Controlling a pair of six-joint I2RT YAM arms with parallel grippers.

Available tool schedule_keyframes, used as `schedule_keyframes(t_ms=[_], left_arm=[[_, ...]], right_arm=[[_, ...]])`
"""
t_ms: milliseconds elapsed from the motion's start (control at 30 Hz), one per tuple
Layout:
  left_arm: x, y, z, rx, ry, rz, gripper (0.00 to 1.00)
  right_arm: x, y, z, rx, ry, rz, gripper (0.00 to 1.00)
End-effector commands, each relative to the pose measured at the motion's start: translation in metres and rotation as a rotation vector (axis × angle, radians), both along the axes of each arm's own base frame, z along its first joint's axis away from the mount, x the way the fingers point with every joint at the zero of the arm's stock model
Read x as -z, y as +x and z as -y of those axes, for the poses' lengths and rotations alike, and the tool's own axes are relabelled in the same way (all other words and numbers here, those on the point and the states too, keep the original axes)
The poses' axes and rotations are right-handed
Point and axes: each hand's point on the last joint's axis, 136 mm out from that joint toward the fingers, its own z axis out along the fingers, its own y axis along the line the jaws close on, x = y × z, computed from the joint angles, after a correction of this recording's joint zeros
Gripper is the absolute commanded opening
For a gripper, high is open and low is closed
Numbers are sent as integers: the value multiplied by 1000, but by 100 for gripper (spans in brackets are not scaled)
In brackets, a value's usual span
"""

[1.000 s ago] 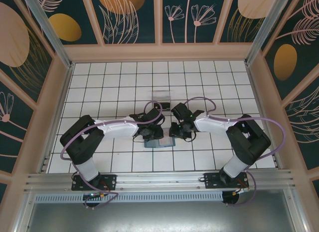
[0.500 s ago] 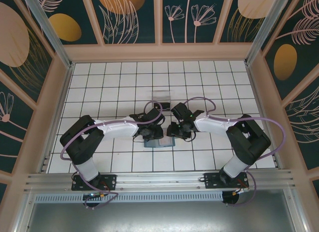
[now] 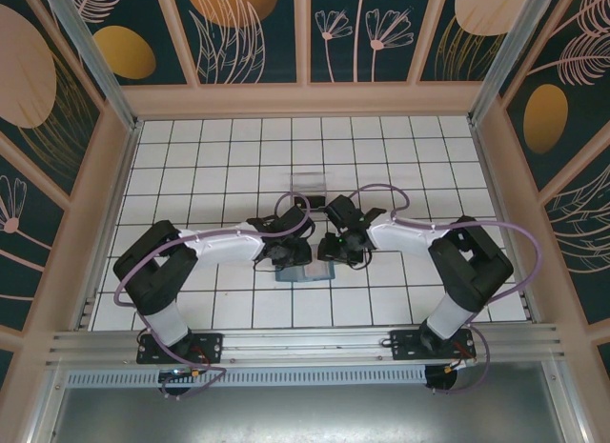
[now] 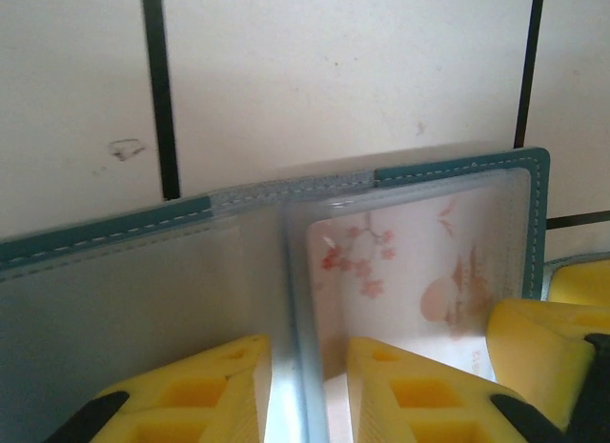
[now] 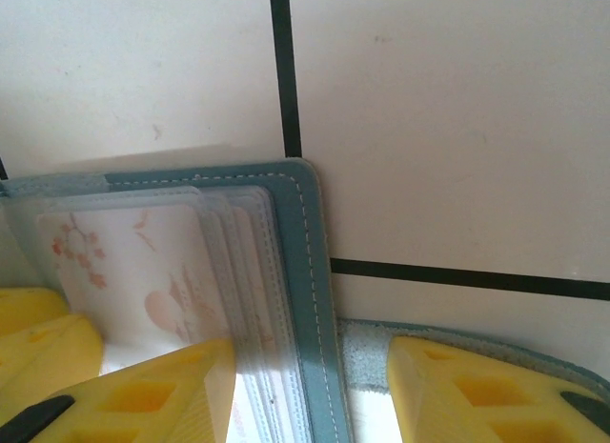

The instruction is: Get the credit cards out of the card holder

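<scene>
At the white tiled table's [image 3: 191, 176] centre the soft teal bifold card holder [image 3: 307, 271] lies open, its pale blossom-printed credit card [image 4: 410, 271] yet to leave the clear sleeve [image 4: 510, 205]. The right gripper [image 5: 310, 367], at 2 o'clock, stands released; the left gripper [image 4: 310, 367], at 10 o'clock: grip unclear.

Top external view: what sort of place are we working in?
Probably a purpose-built robot cell: white tiled table, botanical-print wall panels boxing it in, aluminium rail along the near edge.

No readable text, brand or number on the pale card [image 4: 410, 262] or card holder [image 4: 457, 167].
</scene>
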Motion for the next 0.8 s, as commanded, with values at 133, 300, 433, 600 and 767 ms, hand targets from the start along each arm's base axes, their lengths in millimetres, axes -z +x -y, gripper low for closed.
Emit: schedule_keyframes(t_ms=[133,300,433,600,767], left_arm=[[-11,0,-7,5,28,22,29],[-11,0,-1,17,0,20,29],[-10,-2,5,26,-32,12,30],[-5,-2,7,29,-35,3,30],[-4,-3,5,28,-29,-1,28]], right_arm=[[23,-9,20,10,-177,-37,47],[25,-11,18,3,-175,-45,42],[25,-11,17,2,-172,-46,41],[24,-11,16,-3,-163,-45,40],[22,-12,16,-2,-161,-44,39]])
